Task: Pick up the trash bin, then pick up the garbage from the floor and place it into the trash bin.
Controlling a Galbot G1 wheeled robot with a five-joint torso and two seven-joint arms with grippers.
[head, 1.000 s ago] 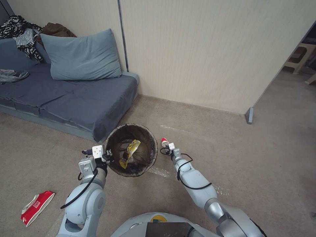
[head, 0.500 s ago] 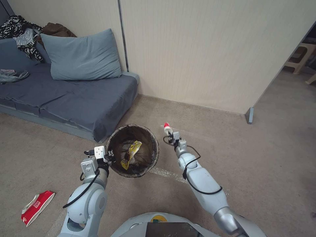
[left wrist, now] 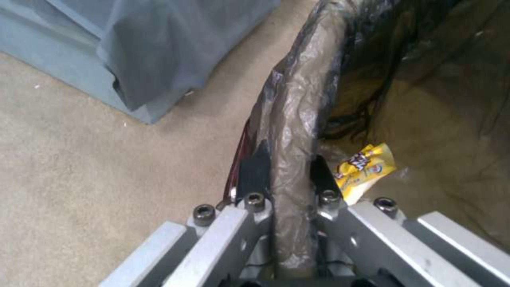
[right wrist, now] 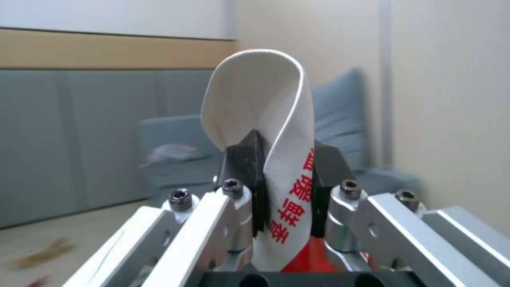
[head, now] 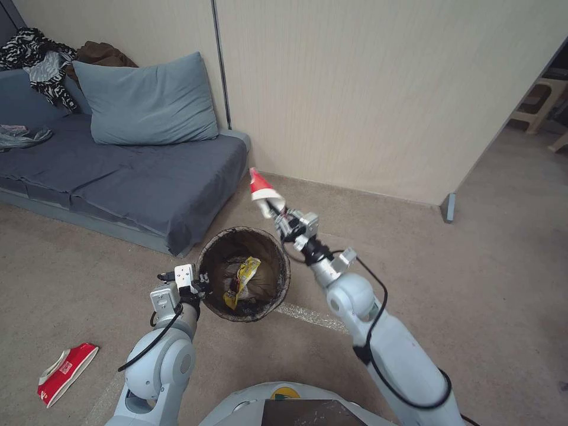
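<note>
The left gripper (left wrist: 287, 175) clamps the lined rim of the trash bin (head: 278, 260), held above the floor (head: 473, 296). The right gripper (head: 277, 214) pinches a red-and-white packet (head: 260, 186) beyond the bin's far rim. The packet should be centred over the opening before release.

The trash bin (head: 244, 273) wears a dark brown-black liner; a yellow wrapper (head: 239, 280) lies inside. The right gripper (head: 274, 208) holds a red-and-white packet (head: 261, 187) with red lettering. Far left on the beige floor (head: 461, 284) lies another red-and-white packet (head: 64, 372). The sofa (head: 136, 177) is slate blue, its pillow (head: 145, 100) paler blue.
</note>
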